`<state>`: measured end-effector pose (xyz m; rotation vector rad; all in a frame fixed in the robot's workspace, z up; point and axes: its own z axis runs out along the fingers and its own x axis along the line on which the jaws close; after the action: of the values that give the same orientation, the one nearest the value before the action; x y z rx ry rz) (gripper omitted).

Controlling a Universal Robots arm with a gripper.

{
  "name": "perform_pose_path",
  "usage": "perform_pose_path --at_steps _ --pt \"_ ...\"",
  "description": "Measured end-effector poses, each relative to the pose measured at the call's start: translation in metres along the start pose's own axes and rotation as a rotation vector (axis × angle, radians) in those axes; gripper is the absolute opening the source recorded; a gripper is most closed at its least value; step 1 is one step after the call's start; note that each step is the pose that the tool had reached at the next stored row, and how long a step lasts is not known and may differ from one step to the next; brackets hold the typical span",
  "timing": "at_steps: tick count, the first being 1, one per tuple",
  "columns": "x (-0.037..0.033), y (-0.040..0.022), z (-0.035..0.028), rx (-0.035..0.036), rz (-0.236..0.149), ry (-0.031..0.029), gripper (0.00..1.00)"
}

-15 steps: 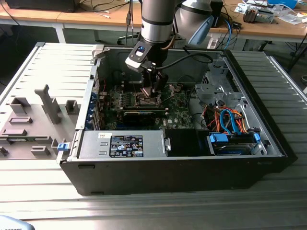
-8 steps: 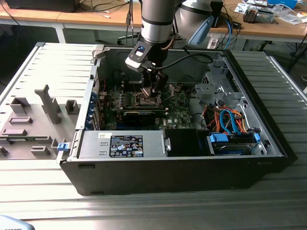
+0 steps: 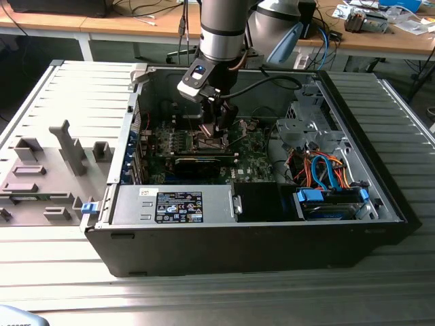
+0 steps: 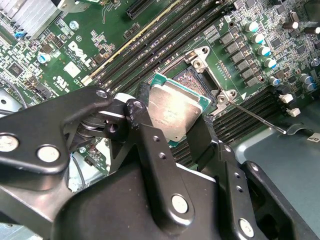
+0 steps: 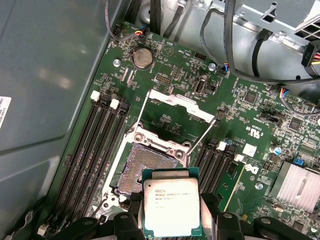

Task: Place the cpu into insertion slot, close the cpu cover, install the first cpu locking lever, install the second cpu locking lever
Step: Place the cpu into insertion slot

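– Cpu (image 5: pixel 171 207): where is it?
– Pinched in the gripper (image 5: pixel 171 220), with its dull metal top facing the camera in the first wrist view. One finger (image 4: pixel 145 130) presses one edge and its partner presses the opposite edge, so the jaws are closed to the chip's width.
– Seated?
– No. In both wrist views it hangs above the insertion slot (image 5: pixel 144 167), overlapping one edge of it. The slot's dark contact field lies bare.
– And the cpu cover (image 5: pixel 180 103)?
– Swung open, on the side of the slot away from the chip. A thin locking lever (image 5: pixel 142 114) sticks out from the slot's frame at the end away from the cover, not hooked down.
– The wider scene?
– In the exterior view the arm (image 3: pixel 221 27) reaches down into an open computer case (image 3: pixel 272 238), over the green motherboard (image 3: pixel 255 146).
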<state>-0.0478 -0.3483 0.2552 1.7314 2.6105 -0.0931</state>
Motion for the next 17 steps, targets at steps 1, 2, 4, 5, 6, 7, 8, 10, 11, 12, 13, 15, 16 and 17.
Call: perform_pose_path --at_steps 1,2,4,5,6,7,8,10,11,12,13,15,16,17 --pt "0.0000 0.0000 0.0000 0.0000 0.000 0.0000 0.55" --pt "0.0000 0.0000 0.0000 0.0000 0.001 0.0001 0.55" --pt "0.0000 0.0000 0.0000 0.0001 0.003 0.0001 0.55" --pt "0.0000 0.0000 0.0000 0.0000 0.003 0.0002 0.55" --pt "0.0000 0.0000 0.0000 0.0001 0.003 0.0002 0.55" --pt "0.0000 0.0000 0.0000 0.0001 0.004 0.0002 0.55" --pt "0.0000 0.0000 0.0000 0.0002 0.004 0.0002 0.55" --pt "0.0000 0.0000 0.0000 0.0002 0.006 0.0003 0.55" --pt "0.0000 0.0000 0.0000 0.0002 0.006 0.0003 0.55" --pt "0.0000 0.0000 0.0000 0.0003 0.007 0.0003 0.55" --pt "0.0000 0.0000 0.0000 0.0003 0.007 0.0003 0.55" --pt "0.0000 0.0000 0.0000 0.0003 0.008 0.0004 0.55" --pt "0.0000 0.0000 0.0000 0.0003 0.009 0.0004 0.55" --pt "0.0000 0.0000 0.0000 0.0003 0.009 0.0004 0.55"
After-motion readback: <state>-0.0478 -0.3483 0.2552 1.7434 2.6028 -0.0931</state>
